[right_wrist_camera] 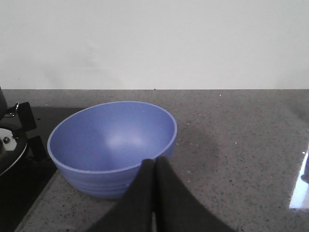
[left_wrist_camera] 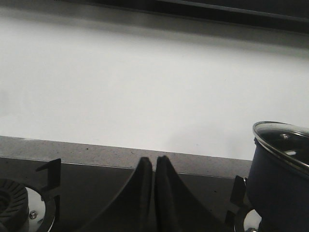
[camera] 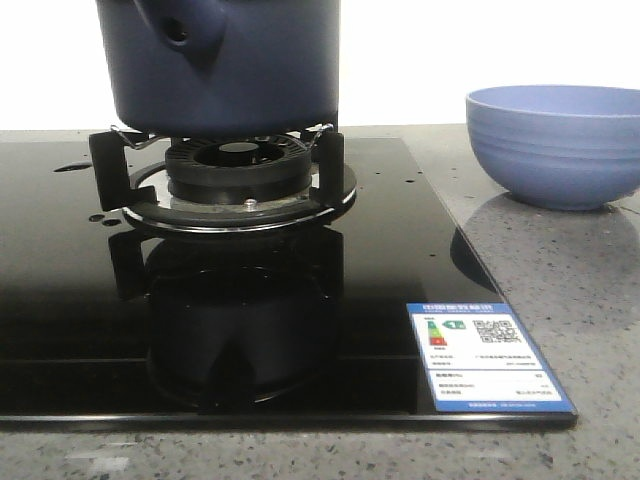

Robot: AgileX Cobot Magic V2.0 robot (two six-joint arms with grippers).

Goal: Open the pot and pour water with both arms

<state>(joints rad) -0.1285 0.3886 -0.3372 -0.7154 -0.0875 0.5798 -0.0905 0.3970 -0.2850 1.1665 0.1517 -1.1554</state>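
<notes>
The dark navy-blue pot stands on the black burner stand of the glass hob, its hollow stub facing the front. In the left wrist view the pot shows with a glass lid on it. My left gripper is shut and empty, over the hob between two burners, apart from the pot. My right gripper is shut and empty, just in front of the light-blue ribbed bowl, which is empty. Neither gripper shows in the front view.
The light-blue bowl sits on the grey speckled counter to the right of the black glass hob. A second burner lies at the hob's other side. A white wall stands behind. An energy label is stuck at the hob's front right corner.
</notes>
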